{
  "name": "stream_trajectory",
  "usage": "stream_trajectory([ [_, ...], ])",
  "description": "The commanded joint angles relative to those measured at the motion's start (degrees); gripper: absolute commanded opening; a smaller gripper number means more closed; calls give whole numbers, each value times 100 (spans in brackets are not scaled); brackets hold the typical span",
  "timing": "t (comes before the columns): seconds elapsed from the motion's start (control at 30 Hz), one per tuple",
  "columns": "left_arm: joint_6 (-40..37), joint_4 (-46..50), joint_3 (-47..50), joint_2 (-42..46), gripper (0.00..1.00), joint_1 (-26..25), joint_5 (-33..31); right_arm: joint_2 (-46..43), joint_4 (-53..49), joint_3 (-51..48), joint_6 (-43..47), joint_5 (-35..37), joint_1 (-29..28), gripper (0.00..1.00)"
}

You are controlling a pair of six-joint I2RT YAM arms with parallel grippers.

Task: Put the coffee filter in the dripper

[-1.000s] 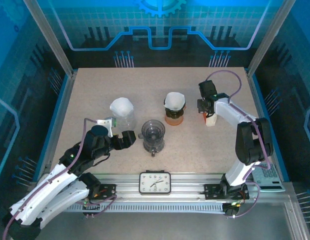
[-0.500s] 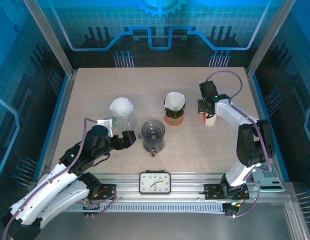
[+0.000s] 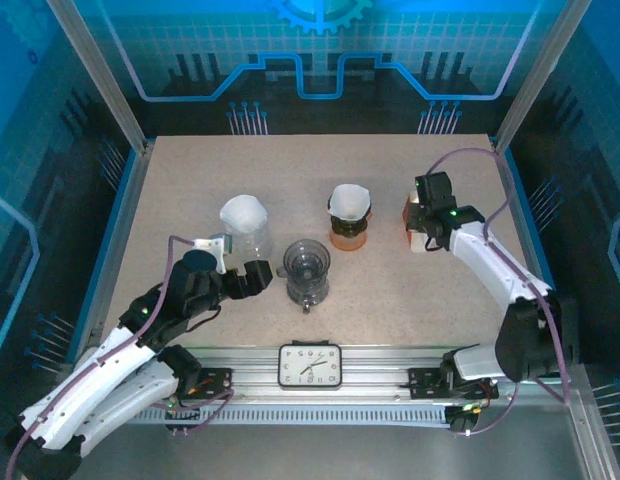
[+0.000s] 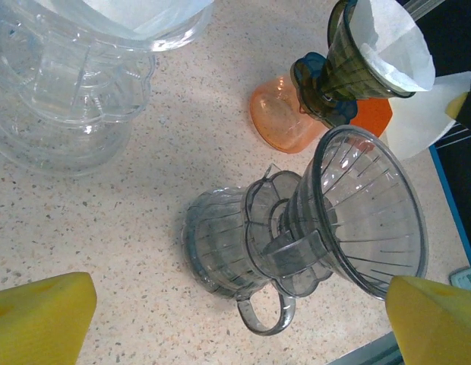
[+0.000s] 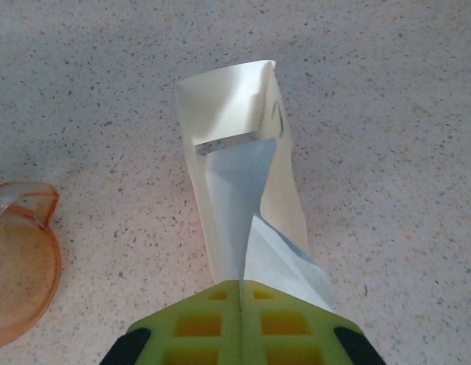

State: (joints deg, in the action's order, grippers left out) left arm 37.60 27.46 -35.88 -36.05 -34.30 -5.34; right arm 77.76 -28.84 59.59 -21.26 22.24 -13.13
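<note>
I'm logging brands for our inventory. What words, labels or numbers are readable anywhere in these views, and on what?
No text reads clearly anywhere.
Clock on the front rail: dial numerals too small to read.
Coffee filter pinched in the right tool: blank, no print.
Clear dripper on the table: no label or marking visible.

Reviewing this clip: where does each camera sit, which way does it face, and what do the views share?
Top external: above and behind the arm bases, looking down on the table; both arms, the left gripper and the right gripper show.
Left wrist: on the left arm, low, facing the empty clear dripper; its yellow fingers stand apart.
Right wrist: on the right arm, looking down at the coffee filter pinched by the right gripper.
Shared: the orange dripper base appears in all three.
</note>
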Motion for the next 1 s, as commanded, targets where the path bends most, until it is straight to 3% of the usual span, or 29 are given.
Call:
stream_trajectory([
  [0.0, 141, -206, 107, 97, 99, -15, 57, -480, -168, -136, -253, 26, -58, 0],
  [0.53, 292, -294, 121, 186, 99, -15, 211, -2269, -809, -149, -625, -749, -531, 0],
  [0.77, 188, -42, -101, 79, 99, -15, 154, -2984, -597, -147, -468, -2004, -611, 0],
  [0.97, 57, 118, -163, 50, 99, -15, 153, -2793, -976, 285, -243, -3123, -912, 0],
])
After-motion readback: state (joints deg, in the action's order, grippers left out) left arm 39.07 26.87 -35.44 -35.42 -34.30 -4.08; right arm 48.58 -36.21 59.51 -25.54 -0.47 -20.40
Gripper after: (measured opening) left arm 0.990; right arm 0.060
